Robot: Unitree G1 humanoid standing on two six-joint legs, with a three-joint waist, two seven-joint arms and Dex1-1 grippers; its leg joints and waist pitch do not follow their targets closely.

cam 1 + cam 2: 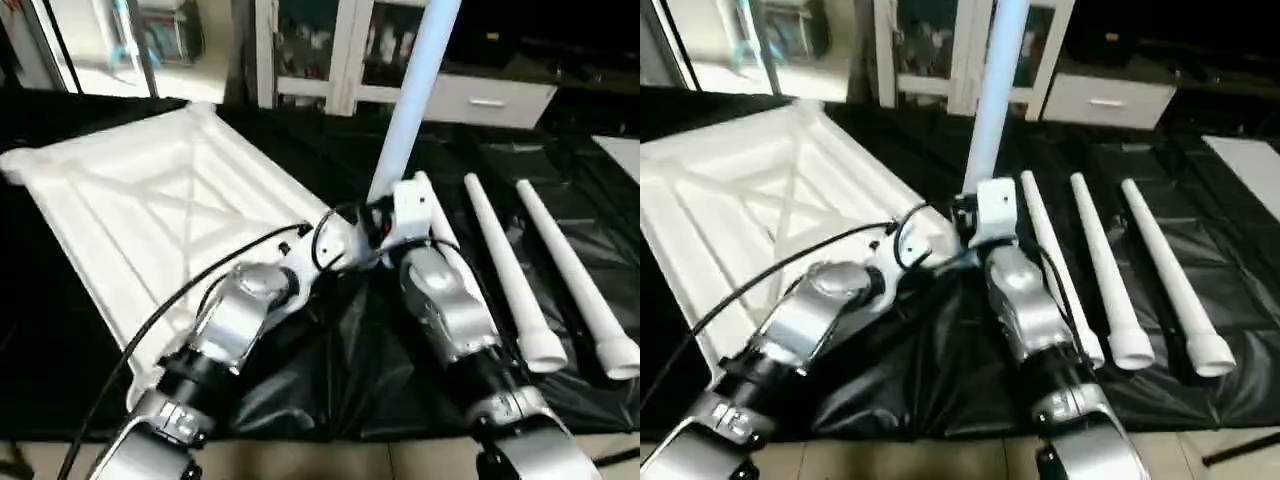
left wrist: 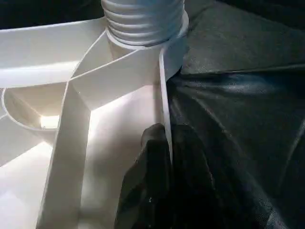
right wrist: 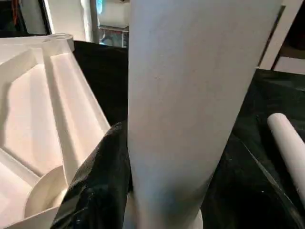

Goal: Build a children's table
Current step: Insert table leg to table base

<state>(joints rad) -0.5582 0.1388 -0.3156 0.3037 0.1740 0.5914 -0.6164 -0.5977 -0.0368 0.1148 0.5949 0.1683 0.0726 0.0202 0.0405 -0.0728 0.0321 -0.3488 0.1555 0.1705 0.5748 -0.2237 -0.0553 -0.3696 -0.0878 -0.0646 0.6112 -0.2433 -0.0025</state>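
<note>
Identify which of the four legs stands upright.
The leg clasped by the right gripper at the tabletop's corner; the three others lie flat.

My forearms (image 1: pixel 240 315) are rounded silver shells with black collars near the elbows. A black cable (image 1: pixel 170 300) loops along my left arm, and thinner black wires curl at the white wrist housing (image 1: pixel 992 212). My fingers (image 2: pixel 152 186) are glossy black, perhaps rubbery, though the dim view leaves that unsure.
</note>
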